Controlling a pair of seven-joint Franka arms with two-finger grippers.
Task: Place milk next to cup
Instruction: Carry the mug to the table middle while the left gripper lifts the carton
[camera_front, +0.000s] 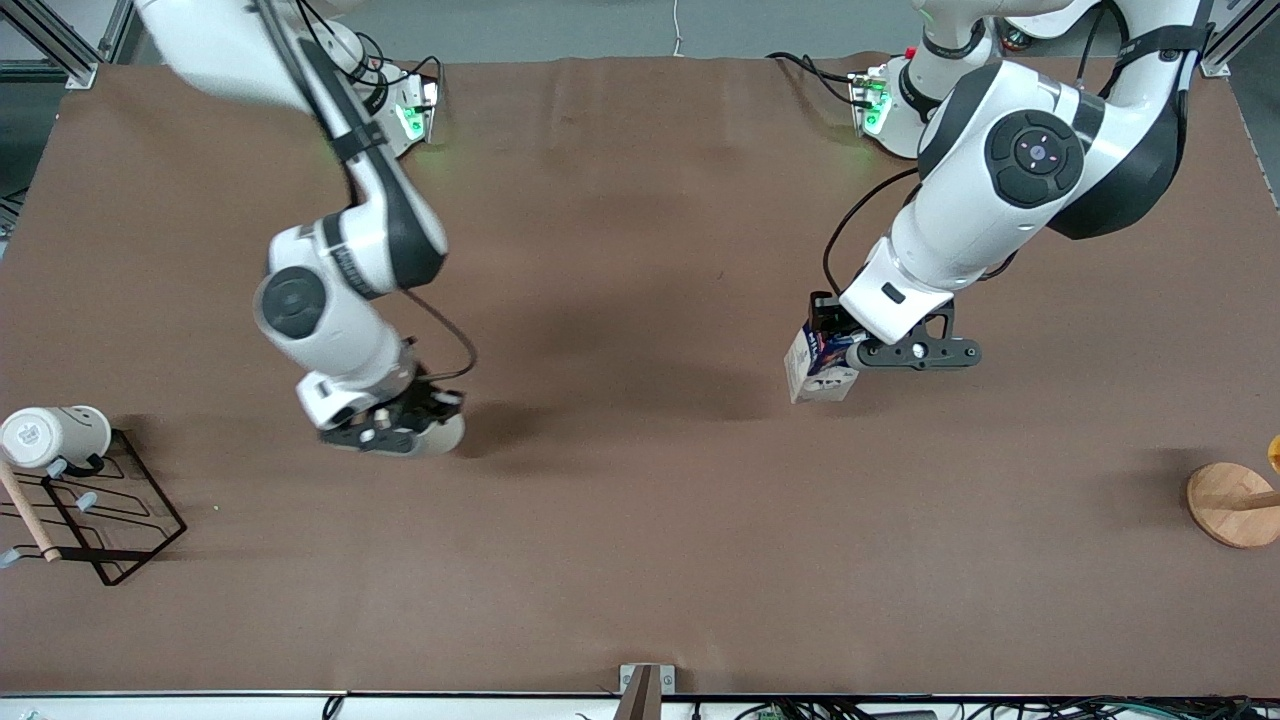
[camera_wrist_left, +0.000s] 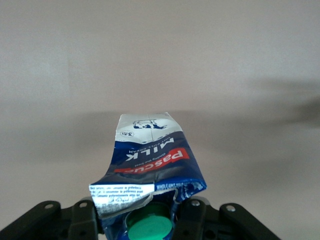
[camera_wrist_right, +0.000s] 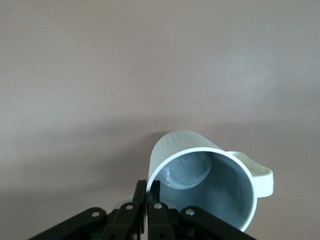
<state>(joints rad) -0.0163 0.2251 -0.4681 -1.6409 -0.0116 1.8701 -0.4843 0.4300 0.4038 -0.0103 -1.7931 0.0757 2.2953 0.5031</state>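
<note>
Front view: left gripper (camera_front: 835, 350) clamps the milk (camera_front: 818, 366), right gripper (camera_front: 400, 425) pinches the cup (camera_front: 445, 434); they are well apart, placing remains.

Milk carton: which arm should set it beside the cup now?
Left. The left gripper is already shut on the milk carton, jaws pinching its top by the green cap. The right gripper is occupied, shut on the rim of the cup, toward the right arm's end of the table.
</note>
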